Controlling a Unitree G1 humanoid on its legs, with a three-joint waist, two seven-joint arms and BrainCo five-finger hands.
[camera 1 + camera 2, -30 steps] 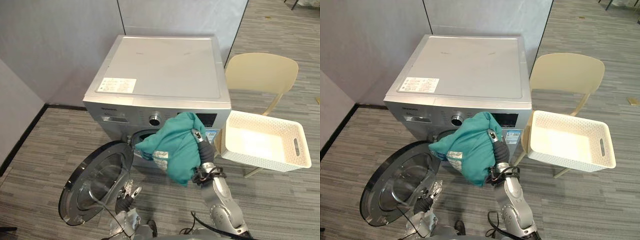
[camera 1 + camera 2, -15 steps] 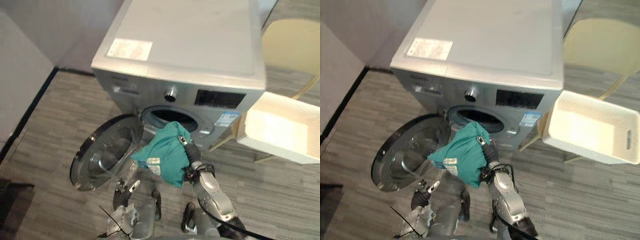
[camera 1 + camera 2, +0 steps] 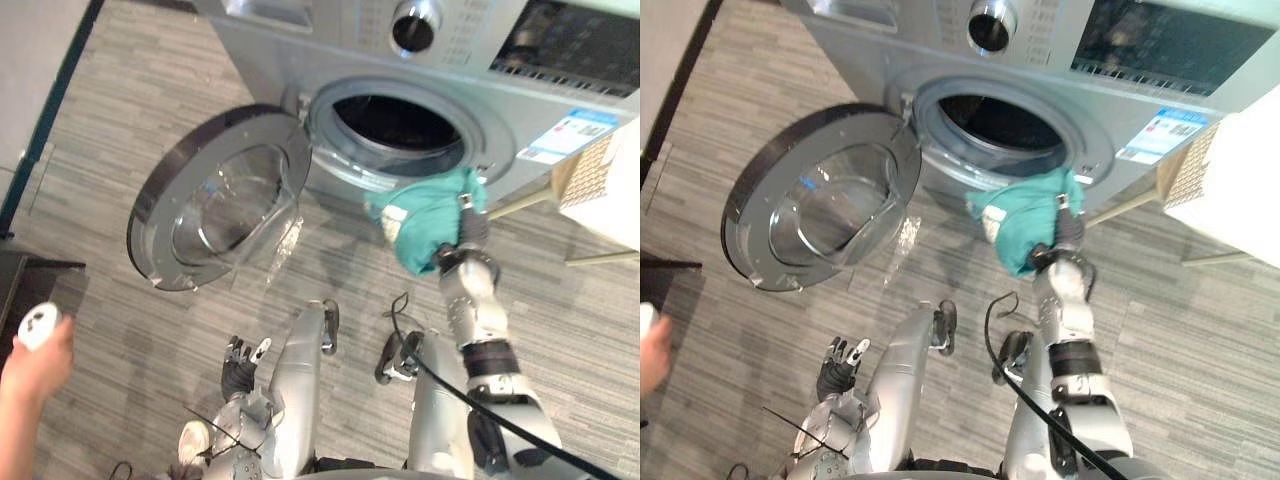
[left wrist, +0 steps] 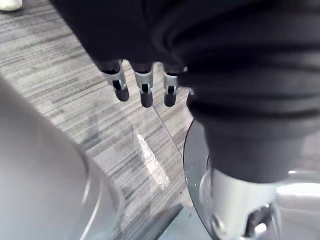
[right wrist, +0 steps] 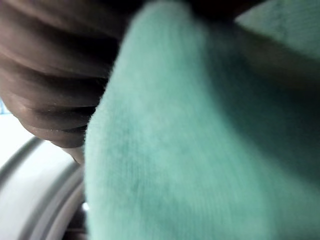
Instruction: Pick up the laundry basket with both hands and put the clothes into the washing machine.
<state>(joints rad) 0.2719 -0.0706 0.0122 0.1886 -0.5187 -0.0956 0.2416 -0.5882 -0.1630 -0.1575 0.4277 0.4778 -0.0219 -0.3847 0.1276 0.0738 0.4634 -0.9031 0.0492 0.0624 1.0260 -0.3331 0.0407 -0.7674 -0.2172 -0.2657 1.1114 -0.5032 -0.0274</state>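
The step in hand appears to be the loading itself: a teal-green cloth garment (image 3: 420, 215) hangs bunched over the right robot hand (image 3: 470, 228), held off the floor just below and to the right of the dark round drum opening (image 3: 395, 120) of the silver-grey front-loading washing machine (image 3: 300, 55). The garment is near the grey rubber lip of the opening but not yet inside it. The cloth covers most of that robot hand, but it is clamped on the fabric. The right forearm reaches up and forward from the lower right, its wrist aimed toward the machine's front. The round dark-rimmed glass door (image 3: 215, 200) stands swung wide to the left, so the way in looks free. The next move would seem to call for lifting the bundle a little, carrying it leftward to the middle of the opening, pushing it past the lip and only then letting go, lest it slide down onto the floor. The left robot hand (image 3: 240, 362) hangs low, well apart from the machine, its fingers (image 4: 145, 95) loosely extended and holding nothing. The white perforated plastic laundry basket (image 3: 600, 180) sits to the machine's right.
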